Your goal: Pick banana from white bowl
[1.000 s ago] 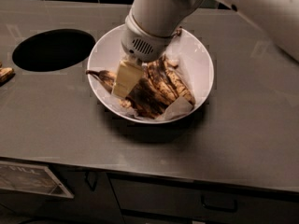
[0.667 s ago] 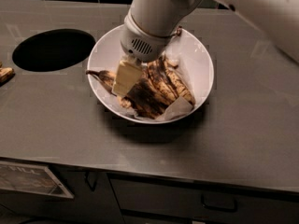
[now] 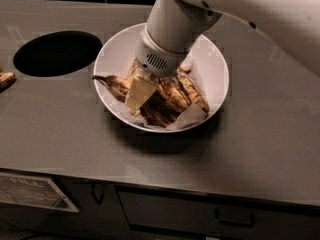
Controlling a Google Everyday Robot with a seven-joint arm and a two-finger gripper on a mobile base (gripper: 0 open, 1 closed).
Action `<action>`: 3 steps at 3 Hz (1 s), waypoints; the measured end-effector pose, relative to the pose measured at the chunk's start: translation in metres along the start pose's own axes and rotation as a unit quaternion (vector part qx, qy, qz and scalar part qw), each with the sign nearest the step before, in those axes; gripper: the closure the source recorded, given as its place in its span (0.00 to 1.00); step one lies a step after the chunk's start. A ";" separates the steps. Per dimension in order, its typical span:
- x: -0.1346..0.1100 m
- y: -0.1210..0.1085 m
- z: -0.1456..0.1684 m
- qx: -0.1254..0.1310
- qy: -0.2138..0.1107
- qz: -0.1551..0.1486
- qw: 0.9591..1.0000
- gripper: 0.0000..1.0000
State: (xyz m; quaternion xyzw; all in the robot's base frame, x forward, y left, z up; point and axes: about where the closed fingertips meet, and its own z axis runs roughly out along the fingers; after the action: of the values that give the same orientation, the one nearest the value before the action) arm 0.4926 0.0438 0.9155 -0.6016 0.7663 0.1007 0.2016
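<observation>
The white bowl (image 3: 212, 71) stands on the grey counter, lined with crumpled white paper. Several overripe bananas lie in it. A long, mostly black-brown banana (image 3: 161, 109) lies across the bowl's front middle, partly under the gripper. Another dark banana (image 3: 112, 83) pokes its stem over the bowl's left rim. Yellower, spotted bananas (image 3: 192, 91) lie to the right. My gripper (image 3: 140, 91) hangs from the white arm and reaches down into the bowl's left half. Its cream-coloured tip is down among the bananas, and what it touches is hidden.
A round dark hole (image 3: 56, 53) is cut in the counter left of the bowl. A piece of banana (image 3: 5, 79) lies at the far left edge. The counter's front edge runs below the bowl, with drawers (image 3: 232, 216) underneath.
The gripper has shifted slightly to the right and lower within the bowl. The bowl and bananas have not visibly moved.
</observation>
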 end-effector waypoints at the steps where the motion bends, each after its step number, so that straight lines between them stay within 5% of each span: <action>1: 0.003 0.002 0.005 -0.003 0.000 0.007 1.000 0.44; 3: 0.006 0.001 0.012 0.003 0.013 0.017 1.000 0.44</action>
State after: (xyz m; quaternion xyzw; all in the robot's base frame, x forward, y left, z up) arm 0.4932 0.0437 0.9022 -0.5891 0.7794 0.0938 0.1913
